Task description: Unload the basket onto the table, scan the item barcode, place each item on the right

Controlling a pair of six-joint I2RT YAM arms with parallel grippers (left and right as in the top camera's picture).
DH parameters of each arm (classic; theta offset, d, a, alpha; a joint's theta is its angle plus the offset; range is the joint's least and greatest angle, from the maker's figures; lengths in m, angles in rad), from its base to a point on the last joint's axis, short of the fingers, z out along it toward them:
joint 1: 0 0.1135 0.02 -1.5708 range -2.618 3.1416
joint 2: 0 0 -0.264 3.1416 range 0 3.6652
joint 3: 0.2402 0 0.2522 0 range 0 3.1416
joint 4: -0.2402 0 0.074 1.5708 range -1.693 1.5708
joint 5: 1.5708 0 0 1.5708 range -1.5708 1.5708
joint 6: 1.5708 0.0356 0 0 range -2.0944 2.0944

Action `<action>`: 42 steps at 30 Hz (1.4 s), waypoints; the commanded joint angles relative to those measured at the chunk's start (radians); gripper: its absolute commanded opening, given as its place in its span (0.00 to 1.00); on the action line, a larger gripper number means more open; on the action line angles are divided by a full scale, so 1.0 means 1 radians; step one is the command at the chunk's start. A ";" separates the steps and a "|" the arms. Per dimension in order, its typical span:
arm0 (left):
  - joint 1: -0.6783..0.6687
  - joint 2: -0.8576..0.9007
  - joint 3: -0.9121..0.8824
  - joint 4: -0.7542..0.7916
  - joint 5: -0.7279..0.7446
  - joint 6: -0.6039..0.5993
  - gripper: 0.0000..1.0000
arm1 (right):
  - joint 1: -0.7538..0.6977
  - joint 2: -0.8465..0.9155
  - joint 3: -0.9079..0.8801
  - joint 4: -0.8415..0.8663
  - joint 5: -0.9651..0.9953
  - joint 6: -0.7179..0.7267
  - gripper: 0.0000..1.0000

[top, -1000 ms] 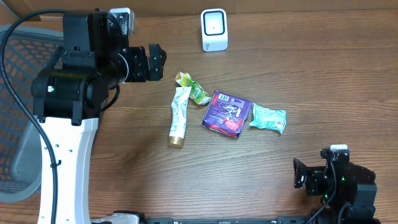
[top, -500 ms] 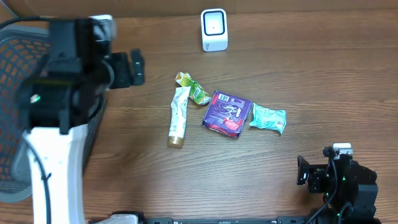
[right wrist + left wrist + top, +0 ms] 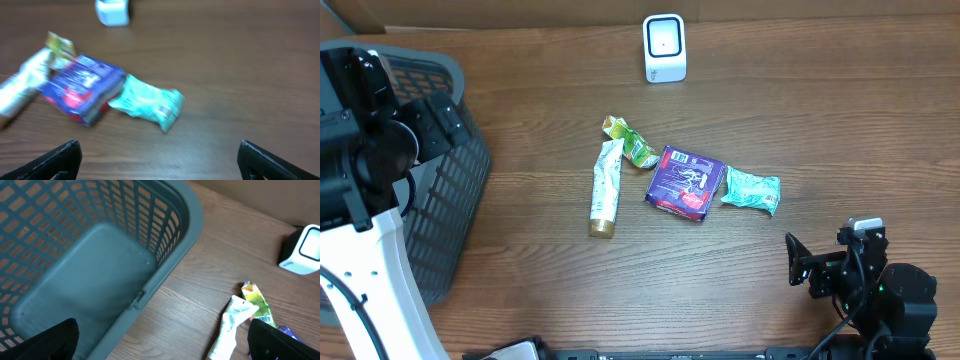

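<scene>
The right end effector (image 3: 798, 268) is hanging fully released low over the desk (image 3: 840, 120), jaws spread wide, gripping nothing and touching nothing. The left end effector (image 3: 438, 122) is likewise gaping and empty, hovering over the grey basket (image 3: 450, 230).

Ahead of the right end effector and slightly to its left, the teal packet (image 3: 752, 190) is lying flat on the desk, the nearest of 4 items. Just beyond it, touching or almost touching, the purple pack (image 3: 685, 182) is resting. Farther out the white tube (image 3: 606, 190) and the green sachet (image 3: 630, 142) are lying together. The white scanner (image 3: 664, 47) is standing far ahead, at the back of the desk. All 4 items are sitting well apart from the left end effector, off to its right.

By my reading, the task is only starting: an arm is approaching and no item is picked. The next move is calling for lowering the open jaws around 1 item, probably the teal packet, clenching across its narrow width, then lifting and turning it toward the scanner. No barcode is showing clearly, so the turning may be needing a guess.
</scene>
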 commanded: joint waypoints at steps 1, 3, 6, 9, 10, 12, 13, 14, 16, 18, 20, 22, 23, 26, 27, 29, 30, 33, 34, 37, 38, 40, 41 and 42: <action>0.004 0.043 0.008 0.000 0.010 -0.017 1.00 | -0.002 0.003 0.020 0.094 -0.173 0.002 1.00; 0.004 0.068 0.008 0.000 0.010 -0.017 1.00 | -0.002 0.045 0.027 0.157 -0.232 0.003 1.00; 0.004 0.098 0.008 0.000 0.010 -0.017 1.00 | -0.002 0.183 0.077 0.183 -0.299 0.003 1.00; 0.005 0.129 0.008 0.000 0.009 -0.017 1.00 | -0.002 0.447 0.237 0.140 -0.341 0.002 1.00; 0.005 0.137 0.008 0.000 0.009 -0.017 0.99 | -0.002 0.542 0.316 0.102 -0.341 0.002 1.00; 0.004 0.152 0.008 0.000 0.009 -0.017 1.00 | -0.002 0.704 0.467 0.016 -0.341 0.002 1.00; 0.004 0.163 0.008 0.000 0.009 -0.017 1.00 | -0.002 0.817 0.583 -0.061 -0.345 0.003 1.00; 0.004 0.172 0.008 0.001 0.009 -0.017 1.00 | -0.002 0.866 0.637 -0.100 -0.354 0.003 1.00; 0.005 0.188 0.008 0.000 0.009 -0.017 1.00 | -0.002 0.993 0.760 -0.202 -0.380 0.003 1.00; 0.004 0.203 0.008 0.001 0.009 -0.017 1.00 | -0.002 1.091 0.828 -0.262 -0.422 0.003 1.00; 0.004 0.217 0.008 0.000 0.009 -0.017 1.00 | -0.002 1.167 0.830 -0.262 -0.496 0.002 1.00; 0.004 0.227 0.008 0.000 0.009 -0.017 1.00 | -0.002 1.222 0.825 -0.265 -0.515 0.003 0.84; 0.004 0.234 0.008 0.001 0.009 -0.017 0.99 | 0.000 1.258 0.819 -0.272 -0.520 0.017 0.65; 0.004 0.250 0.008 0.001 0.009 -0.017 1.00 | 0.014 1.341 0.791 -0.274 -0.515 0.085 0.43; 0.004 0.256 0.008 0.001 0.009 -0.017 1.00 | 0.029 1.379 0.783 -0.276 -0.499 0.111 0.30; 0.004 0.259 0.008 0.001 0.009 -0.017 0.99 | 0.053 1.411 0.779 -0.272 -0.420 0.180 0.27; 0.004 0.260 0.008 0.001 0.009 -0.017 1.00 | 0.074 1.429 0.779 -0.267 -0.330 0.254 0.23; 0.004 0.260 0.008 0.000 0.009 -0.017 1.00 | 0.146 1.461 0.779 -0.254 -0.178 0.396 0.22; 0.004 0.260 0.008 0.000 0.009 -0.017 1.00 | 0.163 1.468 0.778 -0.250 -0.156 0.426 0.22; 0.004 0.260 0.008 0.000 0.009 -0.017 1.00 | 0.210 1.482 0.754 -0.230 -0.102 0.519 0.23; 0.004 0.260 0.008 0.000 0.009 -0.017 1.00 | 0.231 1.487 0.727 -0.210 -0.072 0.569 0.23; 0.004 0.260 0.008 0.001 0.009 -0.017 1.00 | 0.251 1.488 0.674 -0.163 -0.034 0.616 0.23; 0.004 0.260 0.008 0.000 0.009 -0.017 1.00 | 0.254 1.488 0.640 -0.130 -0.026 0.632 0.23; 0.004 0.260 0.008 0.000 0.009 -0.017 1.00 | 0.254 1.488 0.619 -0.111 -0.024 0.632 0.23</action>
